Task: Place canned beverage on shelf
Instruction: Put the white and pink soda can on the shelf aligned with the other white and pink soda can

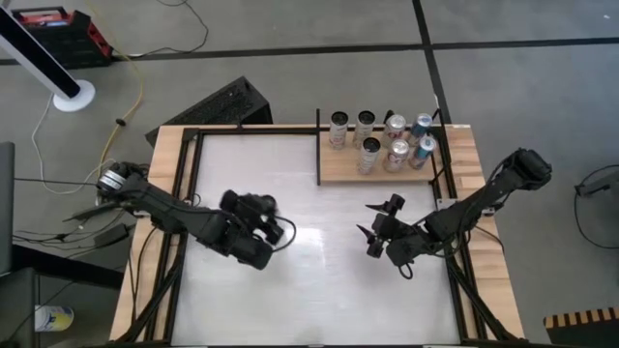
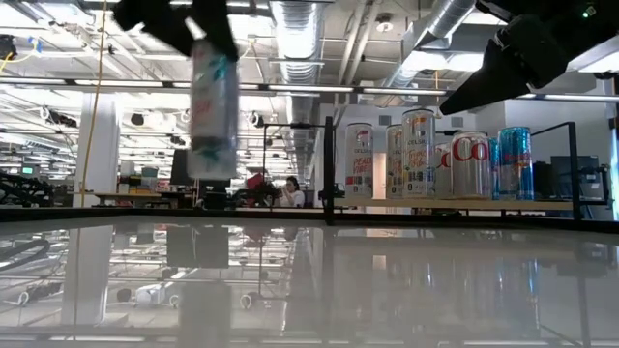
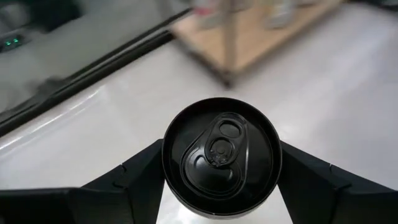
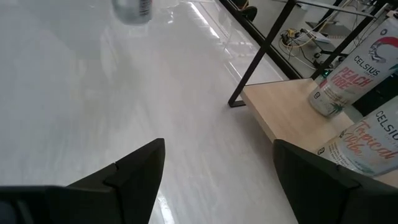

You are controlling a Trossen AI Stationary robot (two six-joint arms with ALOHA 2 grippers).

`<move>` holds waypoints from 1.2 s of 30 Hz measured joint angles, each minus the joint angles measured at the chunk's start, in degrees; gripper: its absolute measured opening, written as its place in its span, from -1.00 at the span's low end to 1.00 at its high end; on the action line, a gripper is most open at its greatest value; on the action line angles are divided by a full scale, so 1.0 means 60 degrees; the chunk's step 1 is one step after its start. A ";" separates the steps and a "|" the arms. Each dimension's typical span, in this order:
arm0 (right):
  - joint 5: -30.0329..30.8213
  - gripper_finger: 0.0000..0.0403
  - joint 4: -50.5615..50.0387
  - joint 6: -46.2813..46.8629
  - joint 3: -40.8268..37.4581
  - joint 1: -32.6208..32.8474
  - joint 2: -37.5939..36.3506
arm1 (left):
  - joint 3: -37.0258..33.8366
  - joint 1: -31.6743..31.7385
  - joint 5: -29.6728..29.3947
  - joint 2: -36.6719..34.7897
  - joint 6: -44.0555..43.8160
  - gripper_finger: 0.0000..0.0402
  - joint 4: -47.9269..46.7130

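A slim silver canned beverage (image 2: 213, 106) with teal print and a black top (image 3: 217, 155) hangs in the air over the left half of the white tabletop. My left gripper (image 1: 274, 230) is shut on it. The shelf (image 1: 338, 166), a light-wood plank edged by black rods, lies at the table's far right and bears several upright cans (image 1: 392, 145). My right gripper (image 1: 370, 224) stands open over the right half of the table, near the shelf's front, with nothing between its fingers (image 4: 143, 168). The held can's bottom end (image 4: 132, 9) shows in the right wrist view. My left gripper pinches the can's top end between its two fingers (image 3: 140, 177), one on each opposite side of the wall just below the rim (image 3: 168, 158). The fingers come slanting down from the table's left. The can hangs below them, nearly upright, lifted clear of the table.
Thin black rods frame the tabletop, and an upright black post (image 1: 319, 145) stands at the shelf's left end. The cans fill the shelf's right part; bare wood (image 4: 280, 106) shows at its left front. Bare white tabletop (image 1: 319, 280) lies between and in front of the arms.
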 joint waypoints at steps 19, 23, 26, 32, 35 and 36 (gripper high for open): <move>0.0000 0.60 0.0159 0.0000 0.0000 0.0000 0.0000 | -0.0007 0.2137 0.0860 0.0491 -0.2210 0.22 -0.0657; 0.0000 0.60 0.0157 0.0000 0.0000 0.0000 0.0000 | -0.0157 0.2172 0.0762 0.0488 -0.2256 0.22 -0.0541; 0.0000 0.60 0.0156 0.0000 0.0000 0.0000 0.0000 | -0.0671 0.2128 0.0769 0.0488 -0.2597 0.22 0.0056; 0.0000 0.60 0.0167 0.0002 -0.0004 0.0000 0.0000 | -0.1645 0.2072 0.0903 0.0448 -0.2881 0.22 0.1354; 0.0000 0.60 0.0215 0.0003 -0.0004 0.0000 0.0000 | -0.1663 0.2073 0.0909 0.0451 -0.2801 0.22 0.1391; 0.0000 0.60 0.0221 0.0000 -0.0004 0.0000 0.0000 | -0.1635 0.2071 0.0936 0.0451 -0.2703 0.22 0.1400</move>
